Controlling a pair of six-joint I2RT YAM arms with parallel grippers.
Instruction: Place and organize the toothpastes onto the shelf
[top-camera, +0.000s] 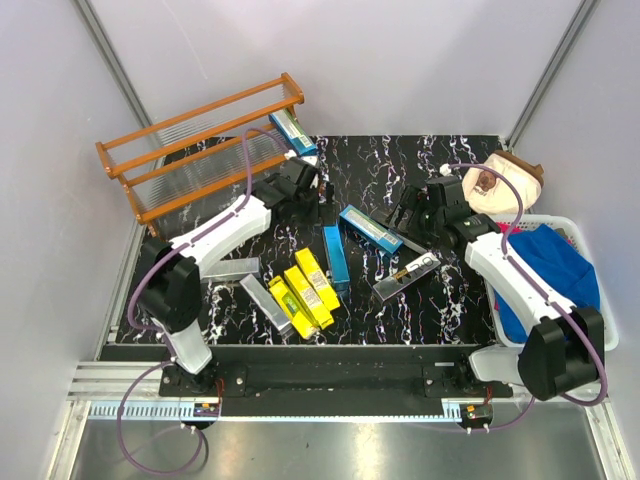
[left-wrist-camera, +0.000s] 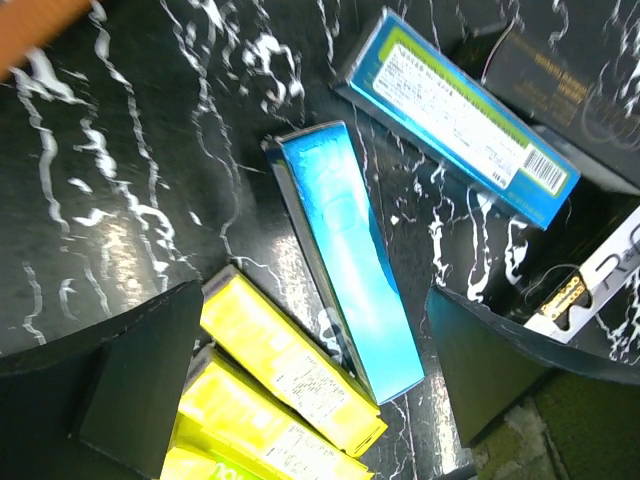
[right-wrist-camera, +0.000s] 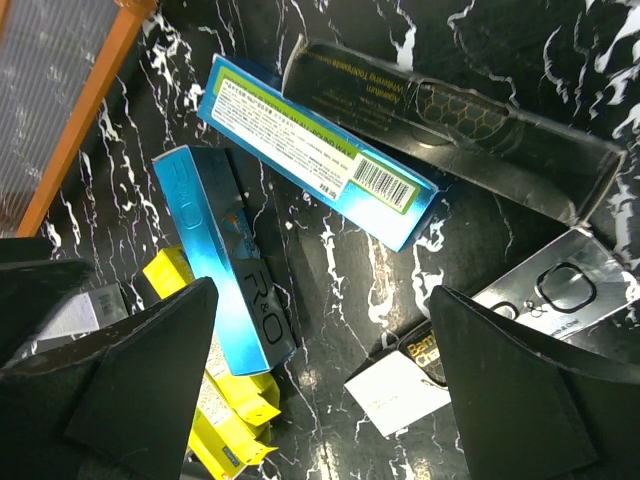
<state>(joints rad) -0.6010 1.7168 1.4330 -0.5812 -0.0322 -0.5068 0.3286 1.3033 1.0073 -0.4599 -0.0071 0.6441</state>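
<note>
1. The left gripper (left-wrist-camera: 315, 290) has its fingers (left-wrist-camera: 130, 390) wide apart and holds nothing. A plain blue carton (left-wrist-camera: 345, 290) lies flat on the table (left-wrist-camera: 120, 180) right between them, but at a slant to the line of closing.
2. The yellow cartons (left-wrist-camera: 285, 365) lie just beside 1 finger, and the nearest one seems to touch the long side of the plain blue carton.
3. The right gripper (right-wrist-camera: 325, 290) is also spread and empty. Between its fingers there is mostly bare table. A silver carton (right-wrist-camera: 560, 290) lies beside 1 finger. A labelled blue carton (right-wrist-camera: 315, 150) and a black carton (right-wrist-camera: 450, 130) lie beyond the fingertips.
4. The shelf (top-camera: 200, 110) stands well beyond the left fingertips. 1 teal carton (top-camera: 292, 132) is at its end, and I cannot tell if it rests on a tier. All other cartons are on the table.
5. Risk: if the left fingers come down here, 1 may land on a yellow carton instead of the table, or the grip may take 2 cartons together.
6. Risk: because the carton is slanted, closing may turn it or push it away, so the hold becomes weak.
7. Risk: both grippers work near the same pile, so the arms may bump each other.
8. Risk: a long carton held off its middle may droop and hit a shelf rail.
</note>
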